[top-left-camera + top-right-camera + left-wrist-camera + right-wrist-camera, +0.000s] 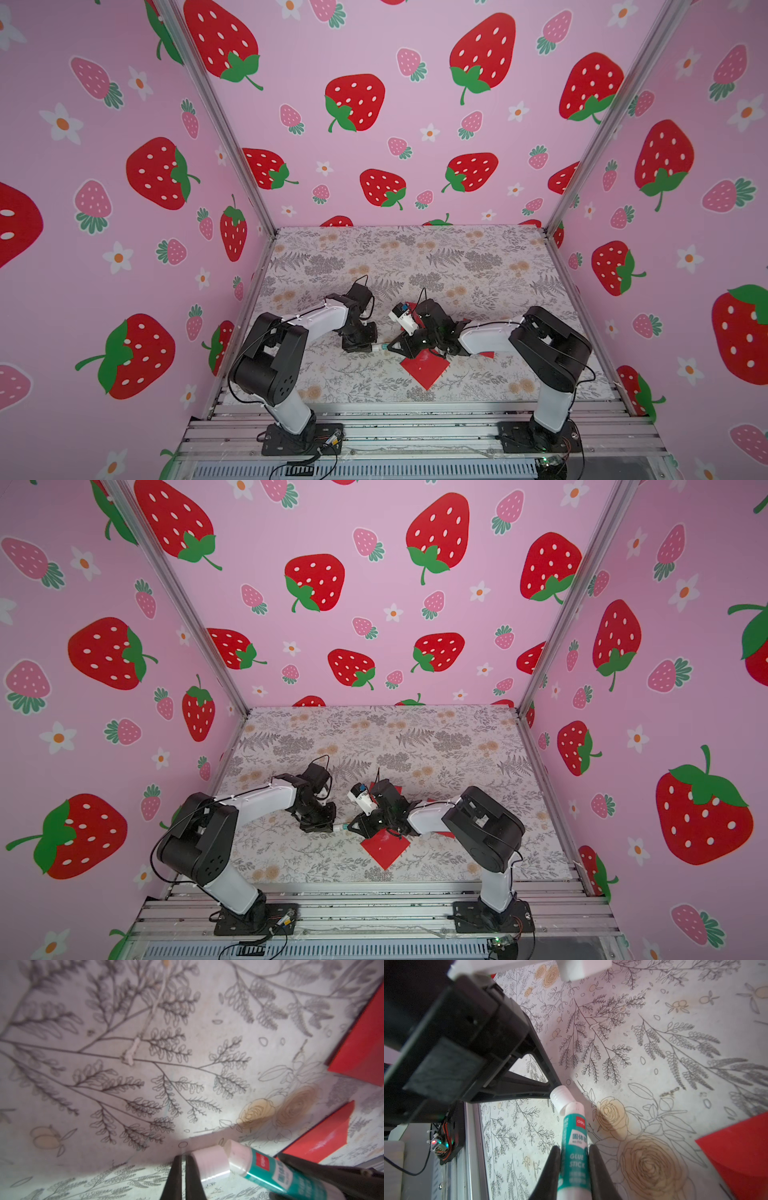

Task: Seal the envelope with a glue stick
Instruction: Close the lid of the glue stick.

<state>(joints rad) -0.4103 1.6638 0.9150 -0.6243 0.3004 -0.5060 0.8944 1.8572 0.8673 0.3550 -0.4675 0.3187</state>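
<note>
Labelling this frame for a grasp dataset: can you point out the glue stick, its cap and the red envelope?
glue stick point(574, 1140): right wrist view, on its teal label band.
cap point(559, 1097): right wrist view, on its ribbed white side.
red envelope point(425, 371): in a top view, on its bare near corner.

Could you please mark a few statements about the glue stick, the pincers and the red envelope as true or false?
1. The right pincer is shut on the glue stick. True.
2. The glue stick's label is orange. False: it is teal-green.
3. A red envelope lies on the floral table cover. True.
4. The left pincer stands wide open. False: it is shut, its tip beside the white cap.
</note>
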